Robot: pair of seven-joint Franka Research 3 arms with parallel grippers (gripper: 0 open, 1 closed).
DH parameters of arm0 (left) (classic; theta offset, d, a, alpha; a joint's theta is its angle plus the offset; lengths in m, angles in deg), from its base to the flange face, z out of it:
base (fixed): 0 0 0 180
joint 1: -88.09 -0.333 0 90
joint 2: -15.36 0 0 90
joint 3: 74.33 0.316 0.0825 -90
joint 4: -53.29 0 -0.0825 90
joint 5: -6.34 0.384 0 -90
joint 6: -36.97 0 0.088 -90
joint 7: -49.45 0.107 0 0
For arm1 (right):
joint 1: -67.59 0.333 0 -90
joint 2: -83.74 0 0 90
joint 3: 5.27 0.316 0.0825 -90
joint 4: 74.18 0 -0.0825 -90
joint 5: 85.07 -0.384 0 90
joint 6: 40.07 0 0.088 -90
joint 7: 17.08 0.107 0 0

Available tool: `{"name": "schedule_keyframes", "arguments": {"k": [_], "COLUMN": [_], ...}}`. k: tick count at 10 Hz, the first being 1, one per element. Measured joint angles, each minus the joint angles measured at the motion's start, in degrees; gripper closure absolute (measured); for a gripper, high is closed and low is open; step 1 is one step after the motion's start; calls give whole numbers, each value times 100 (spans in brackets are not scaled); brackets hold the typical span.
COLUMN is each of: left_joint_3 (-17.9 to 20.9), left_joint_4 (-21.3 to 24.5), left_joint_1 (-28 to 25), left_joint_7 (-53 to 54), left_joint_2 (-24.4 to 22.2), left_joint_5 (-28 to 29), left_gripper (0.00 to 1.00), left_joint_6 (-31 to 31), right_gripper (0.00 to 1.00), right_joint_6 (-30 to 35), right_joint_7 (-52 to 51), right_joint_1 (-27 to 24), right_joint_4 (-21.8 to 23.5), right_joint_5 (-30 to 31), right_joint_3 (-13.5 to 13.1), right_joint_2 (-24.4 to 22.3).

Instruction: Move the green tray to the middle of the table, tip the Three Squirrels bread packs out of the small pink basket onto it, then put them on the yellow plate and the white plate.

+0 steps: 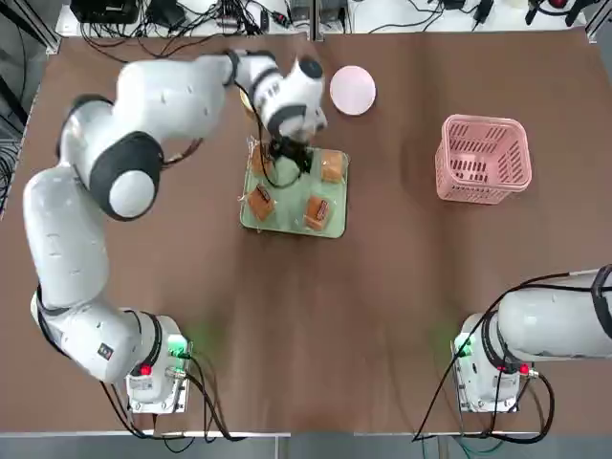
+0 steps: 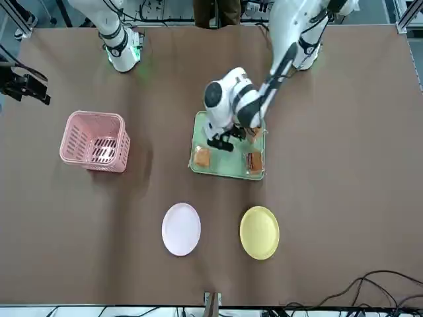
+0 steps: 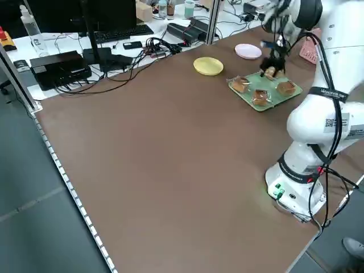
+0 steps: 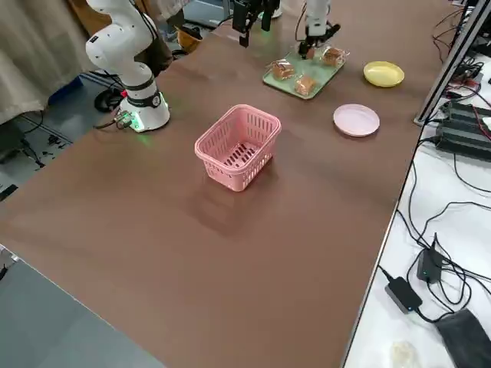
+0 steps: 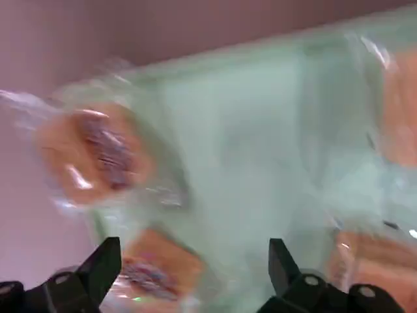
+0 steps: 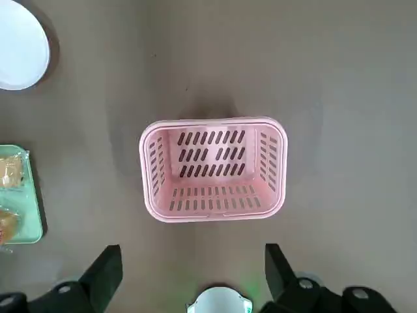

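The green tray [image 1: 292, 222] lies mid-table with several Three Squirrels bread packs on it, among them one at the far right corner [image 1: 333, 167], one at the near left [image 1: 261, 201] and one at the near right [image 1: 318, 210]. My left gripper [image 1: 287, 155] hangs open just over the tray's middle, fingers [image 5: 98, 267] spread with nothing between them. The small pink basket [image 1: 483, 158] stands upright and empty at the right. The yellow plate [image 2: 259, 232] and the white plate [image 2: 181, 228] lie beyond the tray. High over the basket my right gripper [image 6: 192, 277] is open.
The left arm [image 1: 182, 91] stretches across the table's far left and hides the yellow plate in the top view. Cables and equipment [image 1: 172, 14] lie beyond the far edge. The right arm's base [image 1: 492, 368] sits at the near right.
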Motion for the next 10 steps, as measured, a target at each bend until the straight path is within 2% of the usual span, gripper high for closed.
{"name": "schedule_keyframes", "arguments": {"k": [2,4,7,9,10], "left_joint_3": [-13,-10,-10,16,44], "left_joint_4": [-65,-92,-526,-936,-1022], "left_joint_1": [-909,-1581,-2082,-2217,-2488], "left_joint_7": [399,674,1268,1678,2110], "left_joint_2": [-867,-1451,-1619,-1720,-1874], "left_joint_5": [-26,-52,-72,-472,-868], "left_gripper": [0,0,0,0,0], "left_joint_6": [163,219,632,1129,1200], "right_gripper": [3,3,3,3,3], "right_joint_6": [3,4,4,4,4], "right_joint_7": [0,0,0,0,0], "right_joint_1": [-3,-4,-5,-5,-5], "right_joint_4": [1,2,3,3,4], "right_joint_5": [0,0,0,0,0], "right_joint_3": [-5,-8,-11,-12,-15], "right_joint_2": [0,0,0,0,0]}}
